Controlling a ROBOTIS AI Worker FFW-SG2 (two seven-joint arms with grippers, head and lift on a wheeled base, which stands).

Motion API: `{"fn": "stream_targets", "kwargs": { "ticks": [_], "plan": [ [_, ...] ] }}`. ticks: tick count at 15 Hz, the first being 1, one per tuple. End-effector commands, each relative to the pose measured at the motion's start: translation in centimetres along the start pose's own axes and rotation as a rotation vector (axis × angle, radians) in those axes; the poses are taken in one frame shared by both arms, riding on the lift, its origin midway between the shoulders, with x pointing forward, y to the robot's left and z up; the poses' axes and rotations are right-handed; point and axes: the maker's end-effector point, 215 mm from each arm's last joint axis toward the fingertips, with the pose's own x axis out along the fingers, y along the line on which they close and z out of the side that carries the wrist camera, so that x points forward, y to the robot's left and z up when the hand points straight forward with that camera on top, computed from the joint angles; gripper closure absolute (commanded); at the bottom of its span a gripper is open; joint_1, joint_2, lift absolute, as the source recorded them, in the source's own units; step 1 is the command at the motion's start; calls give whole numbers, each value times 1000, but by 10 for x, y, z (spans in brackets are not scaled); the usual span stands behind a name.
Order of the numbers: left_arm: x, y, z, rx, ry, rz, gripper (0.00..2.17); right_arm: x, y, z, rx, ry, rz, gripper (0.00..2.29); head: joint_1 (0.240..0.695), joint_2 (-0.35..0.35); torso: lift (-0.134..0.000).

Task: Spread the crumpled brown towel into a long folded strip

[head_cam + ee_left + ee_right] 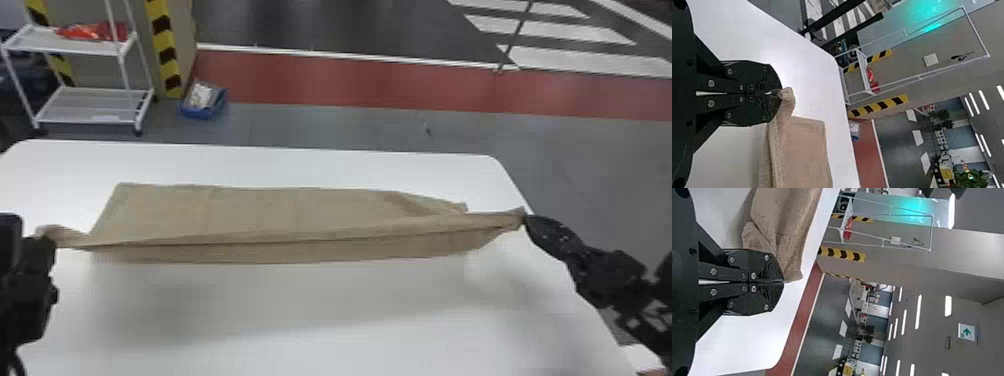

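The left claw (46,241) pinches one end of the brown towel (260,212), which stretches in a long, folded band across the white counter (300,325) to the right claw (528,221), pinching its other end.

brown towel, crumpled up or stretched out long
Stretched out long: the brown towel runs across the white table, held between the left claw and the right claw, with a crease running lengthwise.

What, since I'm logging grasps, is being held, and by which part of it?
The brown towel, by opposite ends, in the left gripper and right gripper.
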Motion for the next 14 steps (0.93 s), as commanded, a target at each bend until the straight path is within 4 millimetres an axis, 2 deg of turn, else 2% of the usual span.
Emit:
{"fn": "stream_targets", "kwargs": {
  "ticks": [1,3,5,7,10,12,14],
  "plan": [
    [18,-1,22,-18,-32,10,1281,33,-11,8,-31,23,7,1588,695,-155,-124],
    [31,-4,38,-39,-60,13,1281,65,-9,8,-61,70,35,1585,695,-141,-124],
    [43,-6,68,-81,-120,20,1281,87,-21,16,-59,63,12,1585,695,-127,-124],
    [60,-8,83,-90,-134,14,1281,109,-25,4,-64,115,9,1585,695,-119,-124],
    [84,-25,74,-76,-97,-12,1281,130,-13,-13,-103,174,23,1585,695,-110,-124],
    [98,-35,60,-58,-60,-27,1281,131,-11,-20,-94,183,22,1585,695,-104,-124],
    [110,-45,58,-56,-56,-42,1281,131,-13,-25,-100,194,14,1588,695,-100,-124]
  ]
}}
